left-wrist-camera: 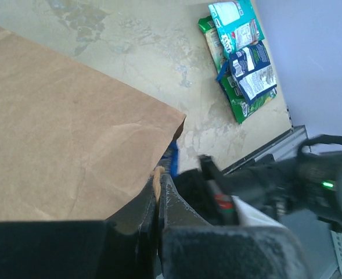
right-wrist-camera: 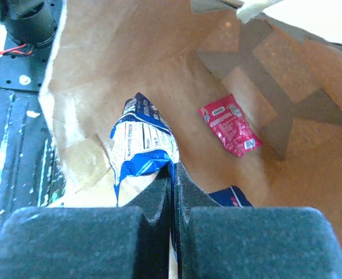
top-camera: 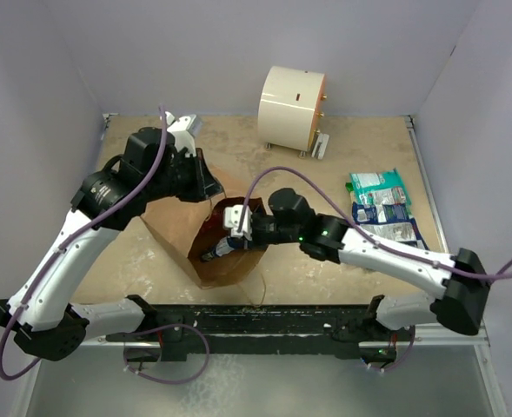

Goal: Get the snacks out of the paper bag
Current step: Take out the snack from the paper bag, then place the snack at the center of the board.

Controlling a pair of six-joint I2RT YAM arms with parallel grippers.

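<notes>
The brown paper bag (top-camera: 177, 228) is held up with its mouth open. My left gripper (left-wrist-camera: 157, 180) is shut on the bag's twisted handle (left-wrist-camera: 157, 179) at the top rim. My right gripper (right-wrist-camera: 172, 168) is inside the bag, shut on a blue-and-white packet (right-wrist-camera: 140, 139). A small red packet (right-wrist-camera: 229, 124) lies deeper on the bag's inner wall, and a dark blue packet (right-wrist-camera: 231, 197) shows beside my right finger. In the top view my right gripper (top-camera: 229, 245) is at the bag's mouth.
Several packets, teal, green and blue-and-white (top-camera: 379, 201), lie on the table at the right; they also show in the left wrist view (left-wrist-camera: 241, 55). A cream cylinder (top-camera: 290, 106) stands at the back. A black rail (top-camera: 264, 323) runs along the near edge.
</notes>
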